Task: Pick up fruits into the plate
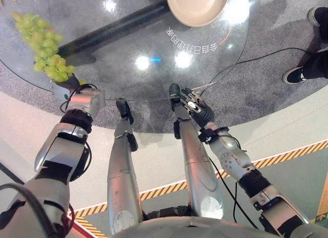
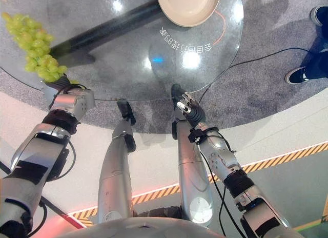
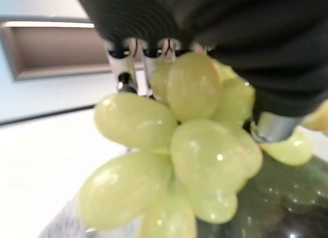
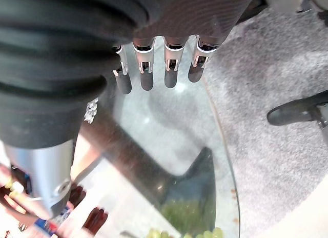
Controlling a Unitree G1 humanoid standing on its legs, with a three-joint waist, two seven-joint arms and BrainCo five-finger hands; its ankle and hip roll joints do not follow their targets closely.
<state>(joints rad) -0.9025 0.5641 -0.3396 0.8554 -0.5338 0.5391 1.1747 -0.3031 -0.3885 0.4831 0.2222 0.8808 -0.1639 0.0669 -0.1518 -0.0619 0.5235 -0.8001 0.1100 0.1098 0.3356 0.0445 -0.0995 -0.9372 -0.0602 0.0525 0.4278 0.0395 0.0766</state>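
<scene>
At the glass table's [image 1: 102, 43] near-left edge: grape bunch [image 1: 43, 48], your left hand [image 1: 69, 93] against it, fingers closed around it. Right hand [image 4: 154, 63] relaxed, empty. Step: grasping. Next: secure, carry to plate [image 1: 197, 6] opposite.

1. You see pale yellow-green grapes [image 1: 43, 48], glossy with small white glints.
2. Your plate [image 1: 197, 7] is cream with a lighter rim.
3. The glass table [image 1: 128, 84] is clear, bearing white lettering and an orange arc.
4. The carpet [image 1: 266, 89] is mottled grey.
5. The floor tape [image 1: 287, 156] is striped yellow and black.
6. A person's shoes [image 1: 294, 75] are dark with white soles.
</scene>
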